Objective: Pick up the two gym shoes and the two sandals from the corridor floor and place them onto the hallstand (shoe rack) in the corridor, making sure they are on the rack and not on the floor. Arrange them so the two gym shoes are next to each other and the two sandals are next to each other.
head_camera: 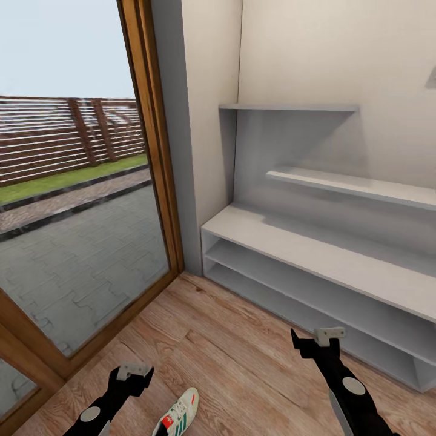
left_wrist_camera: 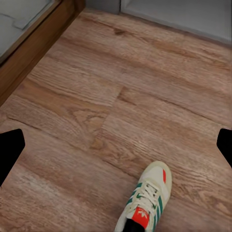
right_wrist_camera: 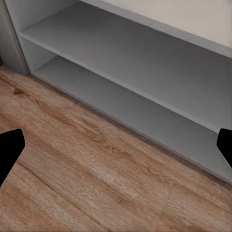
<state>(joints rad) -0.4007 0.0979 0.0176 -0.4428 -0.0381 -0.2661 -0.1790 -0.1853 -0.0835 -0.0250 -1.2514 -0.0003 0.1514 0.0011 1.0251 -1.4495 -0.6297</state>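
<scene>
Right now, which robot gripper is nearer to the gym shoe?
The left gripper: the gym shoe lies just beside it on the floor; the right gripper hangs nearer the hallstand.

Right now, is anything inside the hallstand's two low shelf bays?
Nothing shows in the visible stretch of the hallstand bays. Their far right end runs out of frame, so that part is unknown. One gym shoe lies on the floor.

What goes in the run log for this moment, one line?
phase: approach | left tool: open, empty | right tool: open, empty | cream-white green-striped gym shoe: on wood-plank floor | pale grey hallstand: shelves bare

Cream, green-striped gym shoe (head_camera: 177,418)
</scene>
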